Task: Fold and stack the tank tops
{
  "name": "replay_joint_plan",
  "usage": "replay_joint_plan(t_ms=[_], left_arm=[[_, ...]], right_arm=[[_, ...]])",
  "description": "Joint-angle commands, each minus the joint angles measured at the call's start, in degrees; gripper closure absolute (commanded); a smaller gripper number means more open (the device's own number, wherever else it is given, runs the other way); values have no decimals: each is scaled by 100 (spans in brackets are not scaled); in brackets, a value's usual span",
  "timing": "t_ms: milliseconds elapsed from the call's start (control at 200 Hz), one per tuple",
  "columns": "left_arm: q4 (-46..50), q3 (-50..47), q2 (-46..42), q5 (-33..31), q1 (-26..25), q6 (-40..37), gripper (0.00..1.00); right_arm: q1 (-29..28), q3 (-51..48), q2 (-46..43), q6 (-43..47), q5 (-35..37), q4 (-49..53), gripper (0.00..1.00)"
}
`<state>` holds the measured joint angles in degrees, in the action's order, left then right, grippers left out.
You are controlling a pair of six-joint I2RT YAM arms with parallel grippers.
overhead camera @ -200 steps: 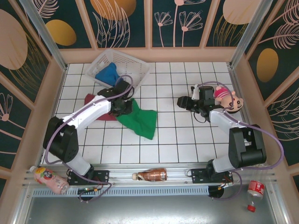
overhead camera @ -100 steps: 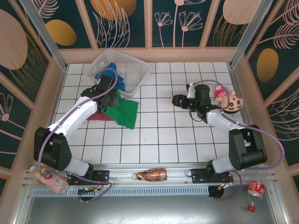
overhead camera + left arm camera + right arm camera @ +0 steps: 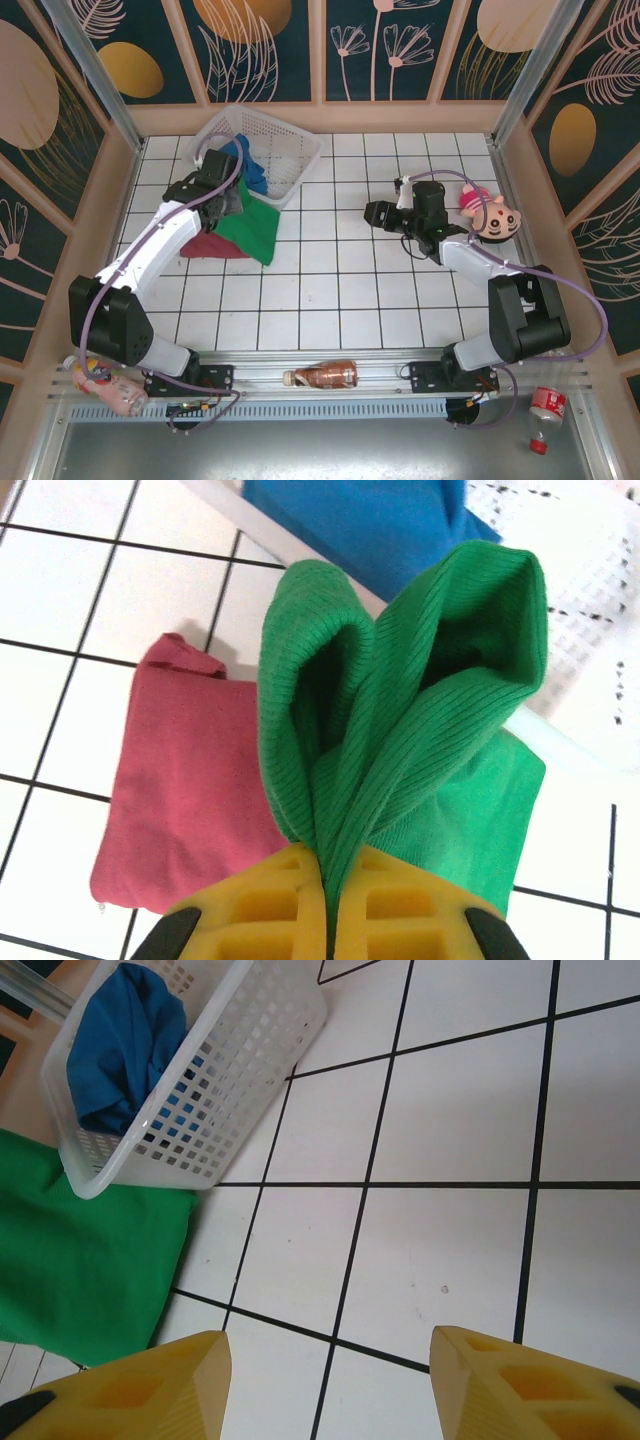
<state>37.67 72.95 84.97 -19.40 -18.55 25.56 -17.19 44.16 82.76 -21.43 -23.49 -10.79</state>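
Observation:
My left gripper (image 3: 232, 195) is shut on a bunched fold of the bright green tank top (image 3: 400, 680), held just in front of the basket. The rest of the green top (image 3: 255, 228) drapes down onto the table and overlaps the right edge of the maroon-red tank top (image 3: 205, 245), which lies flat and folded (image 3: 190, 780). The blue tank top (image 3: 245, 165) lies crumpled inside the white lattice basket (image 3: 290, 150). My right gripper (image 3: 375, 213) hovers open over bare tiles at mid-table (image 3: 328, 1345), empty, with the green top (image 3: 80, 1260) and the basket (image 3: 230, 1070) off to its left.
A pink plush toy (image 3: 490, 212) lies beside the right arm at the table's right side. A brown bottle (image 3: 325, 375) lies on the front rail, a pink bottle (image 3: 105, 385) at the front left, and a red-capped bottle (image 3: 545, 405) at the front right. Wooden walls enclose the table.
My left gripper has carried the green top left and back toward the basket, so the cloth now lies more compact and partly over the maroon top. My right gripper has edged slightly left.

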Motion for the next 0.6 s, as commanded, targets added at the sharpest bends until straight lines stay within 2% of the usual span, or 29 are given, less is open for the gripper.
replay_joint_plan(t_ms=[0,115,335,595], left_arm=[[-445,-158,-277,-64,157,-48,100],[-677,-176,-332,-50,297,-141,100],[-341,612,-214,156,293,-231,100],[-5,936,-214,-471,306,-348,100]], right_arm=[[-59,0,87,-63,46,-305,45],[-85,22,112,-72,28,-345,45],[-96,19,152,-83,11,-415,45],[-128,35,229,-152,-46,-495,45]])
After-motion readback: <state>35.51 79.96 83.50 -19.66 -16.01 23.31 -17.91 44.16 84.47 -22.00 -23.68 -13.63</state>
